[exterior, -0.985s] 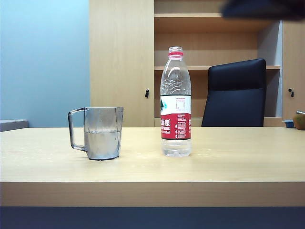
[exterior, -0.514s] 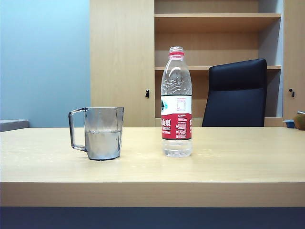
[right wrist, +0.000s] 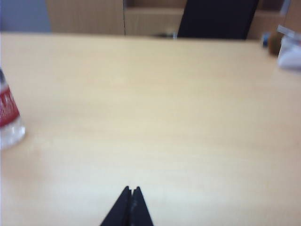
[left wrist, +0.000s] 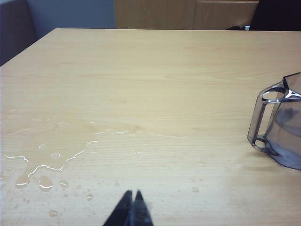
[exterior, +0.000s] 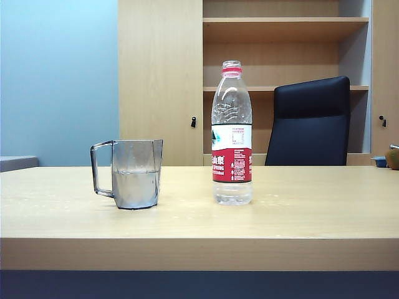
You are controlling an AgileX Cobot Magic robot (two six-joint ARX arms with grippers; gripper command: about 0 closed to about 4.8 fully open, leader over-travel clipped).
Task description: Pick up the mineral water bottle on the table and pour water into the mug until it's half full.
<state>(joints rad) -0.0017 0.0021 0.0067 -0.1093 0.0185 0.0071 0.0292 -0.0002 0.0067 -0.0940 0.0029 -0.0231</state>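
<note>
bottle [exterior: 232,134]: i'm seeing it standing upright beside the mug [exterior: 134,173] (half full)
left gripper [left wrist: 132,208]: sitting closed over spilled drops [left wrist: 42,176]
right gripper [right wrist: 130,205]: closed, holding nothing

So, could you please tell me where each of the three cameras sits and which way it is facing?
Exterior view: level with the table front edge, facing mug, mineral water bottle and shelves; no arm shows.
Left wrist view: low over the table, facing across it; left gripper shut, mug at the frame's edge, spilled water nearby.
Right wrist view: low over the table, facing the chair; right gripper shut, bottle at the edge.
Shared: the exterior sees both mug and bottle.
</note>
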